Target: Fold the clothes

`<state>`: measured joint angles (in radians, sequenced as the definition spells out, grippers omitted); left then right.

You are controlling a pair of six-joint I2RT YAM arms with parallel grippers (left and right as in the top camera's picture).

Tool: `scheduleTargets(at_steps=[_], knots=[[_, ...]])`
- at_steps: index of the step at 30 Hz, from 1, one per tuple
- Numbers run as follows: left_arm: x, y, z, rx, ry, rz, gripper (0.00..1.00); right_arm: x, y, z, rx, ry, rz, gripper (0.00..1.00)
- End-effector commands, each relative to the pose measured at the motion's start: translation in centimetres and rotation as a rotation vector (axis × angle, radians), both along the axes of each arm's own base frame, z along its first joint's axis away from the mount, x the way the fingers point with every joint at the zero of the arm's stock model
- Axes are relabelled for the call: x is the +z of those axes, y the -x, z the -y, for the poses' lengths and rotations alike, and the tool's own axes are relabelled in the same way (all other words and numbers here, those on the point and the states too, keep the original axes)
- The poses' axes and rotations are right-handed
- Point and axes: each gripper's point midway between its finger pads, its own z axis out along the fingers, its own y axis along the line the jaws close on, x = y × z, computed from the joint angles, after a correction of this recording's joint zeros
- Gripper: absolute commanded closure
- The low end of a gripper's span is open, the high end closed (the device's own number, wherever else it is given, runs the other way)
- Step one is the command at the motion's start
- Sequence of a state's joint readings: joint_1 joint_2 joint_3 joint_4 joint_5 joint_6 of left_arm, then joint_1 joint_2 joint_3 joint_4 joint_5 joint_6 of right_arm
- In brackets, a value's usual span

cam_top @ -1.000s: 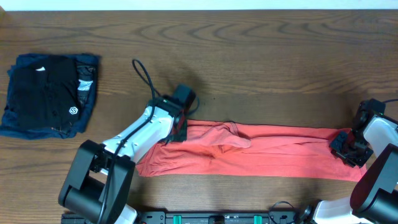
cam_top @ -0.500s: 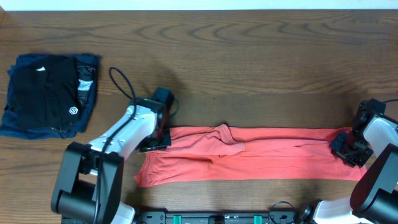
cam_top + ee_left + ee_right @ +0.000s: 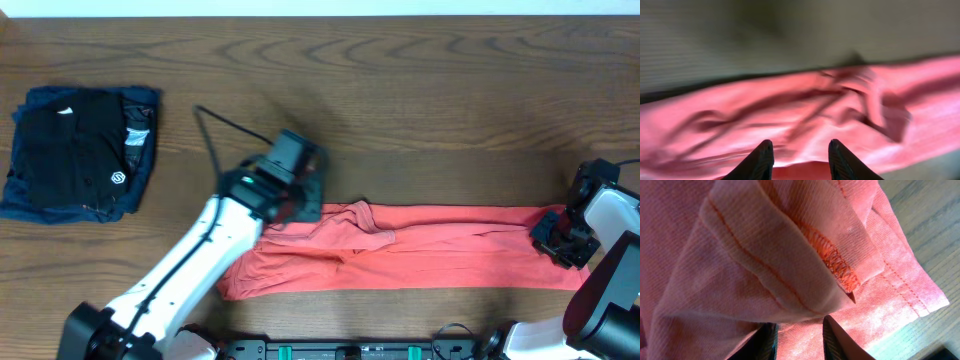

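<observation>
The coral-red T-shirt lies in a long strip along the front of the table, and its lettering is hidden. My left gripper is over the strip's upper left part. In the left wrist view its fingers are empty, above the blurred shirt. My right gripper is at the strip's right end. In the right wrist view its fingers are part open on the cloth of the shirt.
A folded black garment with a small white logo lies on a folded navy-blue garment at the far left. The brown wooden table extends behind the shirt. The left arm's cable loops above the table.
My left gripper pulled the shirt's left end to the left, then swung back right and up. The shirt's left part is still bunched. The right gripper has not moved.
</observation>
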<state>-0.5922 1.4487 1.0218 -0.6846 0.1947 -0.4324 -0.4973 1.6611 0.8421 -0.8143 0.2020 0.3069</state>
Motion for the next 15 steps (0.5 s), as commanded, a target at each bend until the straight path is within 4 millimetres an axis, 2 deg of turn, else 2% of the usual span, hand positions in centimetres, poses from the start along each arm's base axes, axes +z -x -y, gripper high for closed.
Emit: scheduleTargets(at_steps=[1, 6, 13, 15], knots=[[-1.3, 1.6, 2.7, -0.054, 0.015, -0.054, 0.62, -1.1, 0.2, -0.3, -0.021, -0.028, 0.004, 0.7], [-4.6, 3.6, 5.4, -0.114, -0.028, -0.125, 0.62, -1.1, 0.1, -0.3, -0.021, -0.028, 0.005, 0.7], [-9.4, 5.7, 7.1, -0.148, -0.099, -0.212, 0.62, -1.1, 0.1, -0.3, -0.021, -0.028, 0.005, 0.71], [-10.2, 5.9, 7.4, -0.154, -0.1, -0.229, 0.62, -1.1, 0.2, -0.4, -0.022, -0.028, 0.005, 0.71]])
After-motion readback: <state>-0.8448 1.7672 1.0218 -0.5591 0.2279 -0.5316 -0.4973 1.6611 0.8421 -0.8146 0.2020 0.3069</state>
